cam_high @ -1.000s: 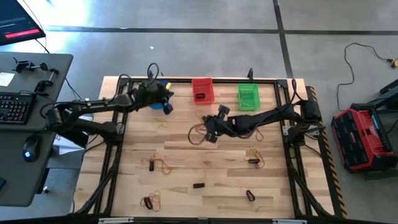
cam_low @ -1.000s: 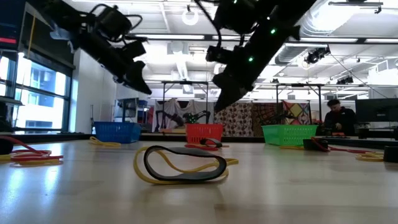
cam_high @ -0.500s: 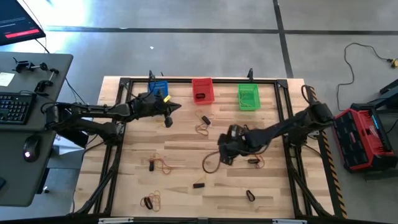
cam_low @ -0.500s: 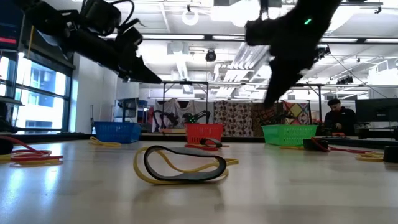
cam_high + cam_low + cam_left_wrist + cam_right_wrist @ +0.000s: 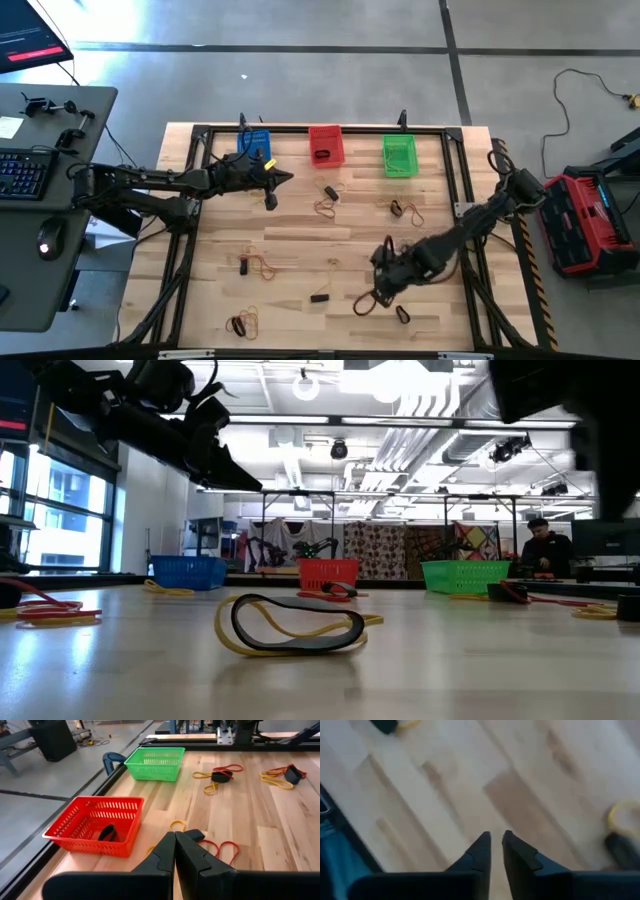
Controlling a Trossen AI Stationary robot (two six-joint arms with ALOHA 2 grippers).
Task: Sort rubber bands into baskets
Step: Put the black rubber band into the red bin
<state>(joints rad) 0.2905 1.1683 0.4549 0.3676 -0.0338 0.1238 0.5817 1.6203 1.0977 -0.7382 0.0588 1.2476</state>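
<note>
Rubber bands (image 5: pixel 262 265): scattered loose over worktop (image 5: pixel 300 240); one black band lies in red basket (image 5: pixel 96 824).
Blue basket (image 5: pixel 254 142), red basket, green basket (image 5: pixel 399 155): row along far edge.
Left tool (image 5: pixel 287 178): fingers pressed together, empty, near blue basket.
Right tool (image 5: pixel 495 842): narrow gap, nothing between fingers, above near-right worktop by bands.
</note>
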